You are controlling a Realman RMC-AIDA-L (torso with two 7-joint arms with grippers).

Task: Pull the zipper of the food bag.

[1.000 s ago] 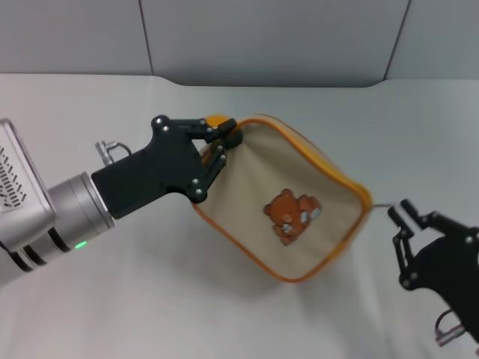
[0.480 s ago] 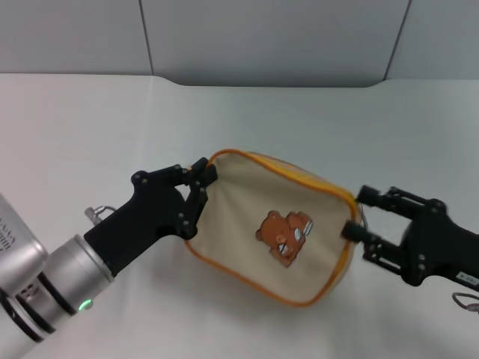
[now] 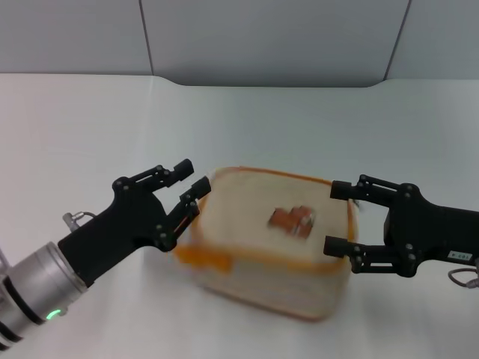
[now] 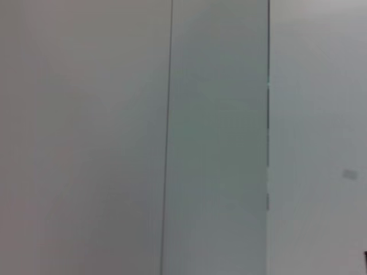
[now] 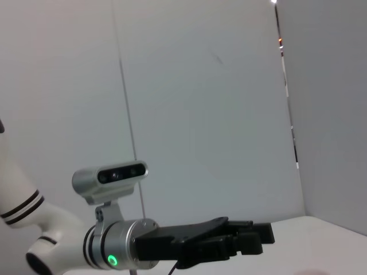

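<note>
The food bag (image 3: 273, 247) lay on the table (image 3: 75, 134) between both grippers, its long axis running left to right. The left gripper (image 3: 188, 193) stood open, empty, just beside its left end. The right gripper (image 3: 338, 217) gaped empty around the right end, where the zipper (image 3: 350, 218) edge ran; the pull tab could not be made out.

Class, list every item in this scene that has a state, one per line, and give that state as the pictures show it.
food bag: lying on the table, bear print up, held by neither gripper.
zipper: pull tab not visible; open or closed cannot be told.
left gripper: open, beside the bag's left end.
right gripper: open, at the bag's right end.
</note>
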